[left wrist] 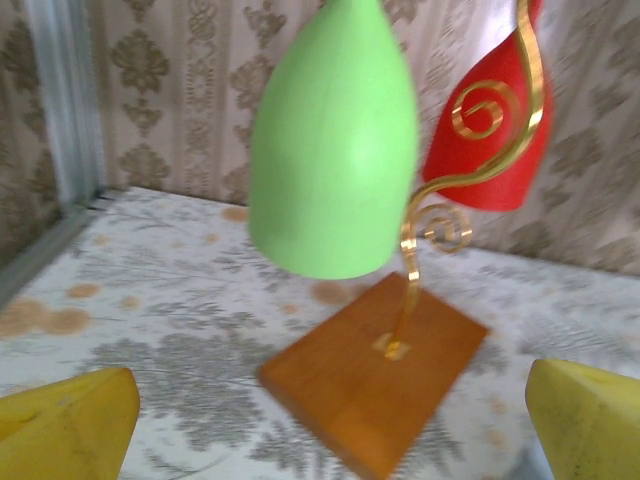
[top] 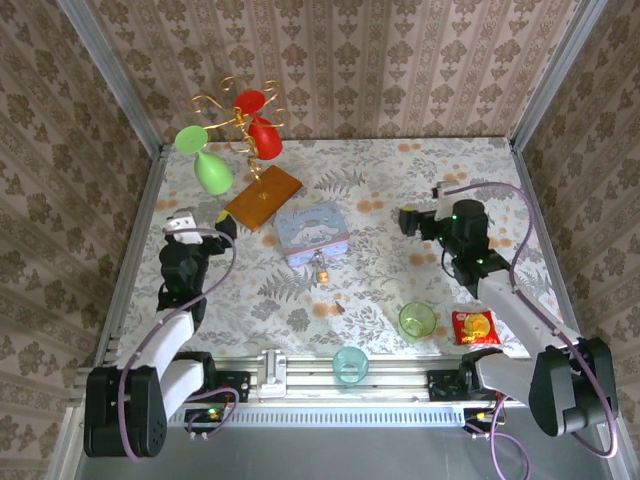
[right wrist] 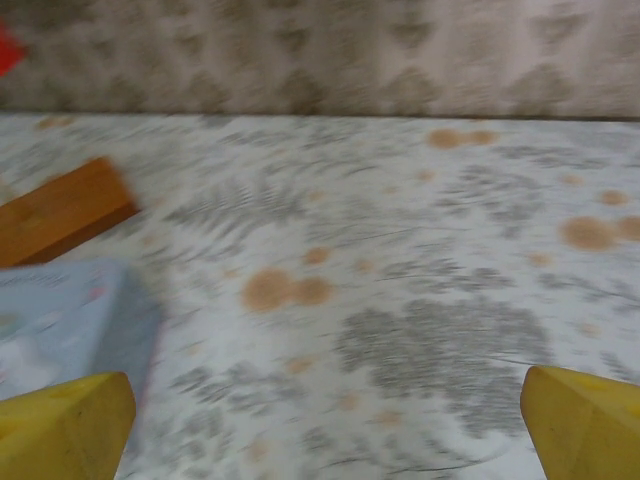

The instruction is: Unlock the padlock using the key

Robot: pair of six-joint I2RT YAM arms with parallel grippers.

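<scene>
Padlock: the padlock hangs from the clasp at the near edge of the blue tin; it is about midway between the two arms, probably so either one can get to it

Key: too small to pick out with certainty; I cannot tell where it lies

Left claw: the left claw hovers over the left part of the desk; in its wrist view the yellow fingertips sit at the two lower corners, so the jaws are spread wide with nothing between them

Left claw aim: it looks at the wooden base of the gold wire stand, where a green cup and a red cup hang mouth down; it faces away from the padlock, so it has some turning to do

Right claw: the right claw is held above the desk to the right of the tin; its fingertips are also far apart and empty

Right claw aim: a corner of the tin shows at the left of its wrist view, with bare desk ahead; a wide, raised hold suits an approach before any grasp

Step in hand: likely a first reach; nothing is gripped, and the shackle looks shut, though it is too small to be sure

Risk: a tiny lock hanging from the clasp may swing when pushed; one claw probably has to pin it while the other works the key
</scene>
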